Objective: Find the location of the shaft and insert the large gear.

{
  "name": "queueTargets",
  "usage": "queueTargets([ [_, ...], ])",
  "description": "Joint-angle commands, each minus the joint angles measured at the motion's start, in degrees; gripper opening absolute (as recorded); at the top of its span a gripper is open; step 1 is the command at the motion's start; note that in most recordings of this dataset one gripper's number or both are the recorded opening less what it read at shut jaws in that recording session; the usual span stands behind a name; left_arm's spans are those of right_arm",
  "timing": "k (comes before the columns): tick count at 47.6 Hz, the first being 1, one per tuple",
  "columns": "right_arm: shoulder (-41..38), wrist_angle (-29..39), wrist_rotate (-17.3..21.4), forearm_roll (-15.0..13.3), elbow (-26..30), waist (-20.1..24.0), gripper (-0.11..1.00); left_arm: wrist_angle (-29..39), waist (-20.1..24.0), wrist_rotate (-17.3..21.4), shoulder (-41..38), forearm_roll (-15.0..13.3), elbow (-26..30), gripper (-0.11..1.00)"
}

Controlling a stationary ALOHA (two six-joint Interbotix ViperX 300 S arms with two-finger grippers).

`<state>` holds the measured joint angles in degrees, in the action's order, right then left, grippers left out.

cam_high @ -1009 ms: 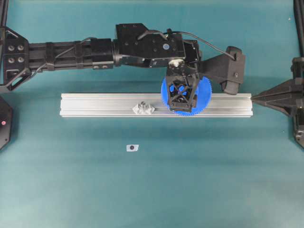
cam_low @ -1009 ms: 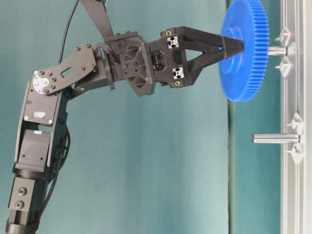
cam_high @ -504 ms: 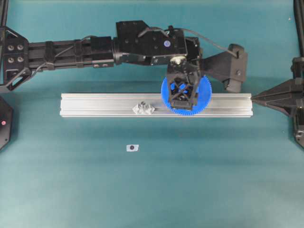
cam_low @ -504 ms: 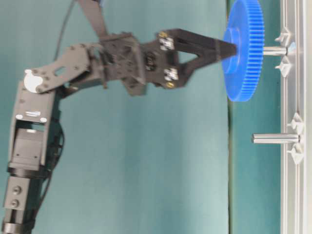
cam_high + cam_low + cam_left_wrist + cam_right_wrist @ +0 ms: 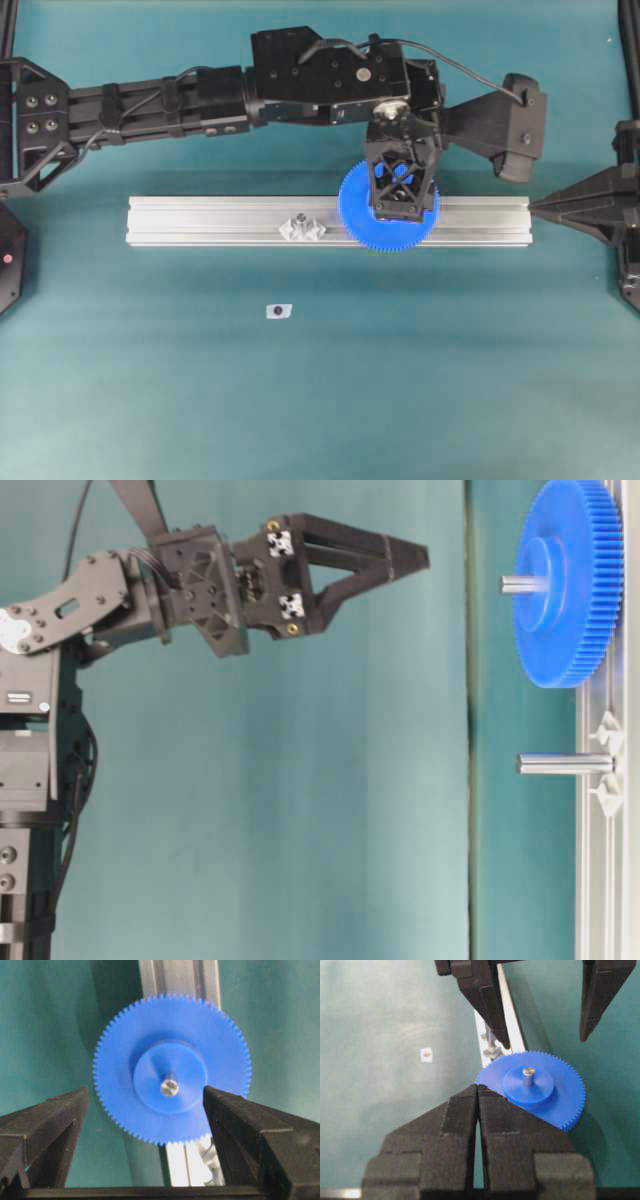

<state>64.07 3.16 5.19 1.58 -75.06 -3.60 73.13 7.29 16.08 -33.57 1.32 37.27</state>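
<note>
The large gear (image 5: 565,630), a bright blue toothed disc, lies flat against the silver rail (image 5: 200,220). The shaft (image 5: 518,583) pokes out through its hub. My left gripper (image 5: 420,555) hangs well above the gear, open and holding nothing. In the left wrist view the gear (image 5: 170,1120) and the shaft tip (image 5: 169,1087) sit between the spread fingers (image 5: 50,1125), which touch neither. My right gripper (image 5: 478,1087) is shut and empty, close to the edge of the gear (image 5: 560,1105), at the rail's right end (image 5: 534,207).
A second, darker-tipped peg (image 5: 565,764) with clear pieces at its base stands bare on the rail, left of the gear (image 5: 298,224). A small white tag with a dark dot (image 5: 279,311) lies on the teal mat in front of the rail.
The gear has slid down the shaft onto the rail, so the shaft tip now shows through the hub. My left gripper has let it go and lifted away.
</note>
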Motion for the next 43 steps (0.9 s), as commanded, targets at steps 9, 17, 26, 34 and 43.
queueTargets([
  [9,-0.35,-0.18,0.62,0.00,0.53,-0.09,0.00,0.53,-0.44,0.09,1.14,0.18,1.67,0.88],
  [17,-0.35,-0.18,0.62,0.00,0.53,-0.09,0.00,0.53,-0.53,-0.35,1.32,0.18,1.23,0.88],
  [26,-0.26,-0.18,0.62,0.00,0.62,-0.09,0.00,0.53,-0.62,-0.70,2.64,0.18,-0.70,0.88],
  [34,0.09,-0.18,0.62,0.00,0.53,-0.09,0.00,-0.18,-0.62,-0.88,4.75,0.18,-3.16,0.88],
  [43,0.26,-0.18,0.62,0.00,0.44,-0.09,0.00,-3.78,-0.53,-2.37,8.61,0.18,-8.70,0.88],
])
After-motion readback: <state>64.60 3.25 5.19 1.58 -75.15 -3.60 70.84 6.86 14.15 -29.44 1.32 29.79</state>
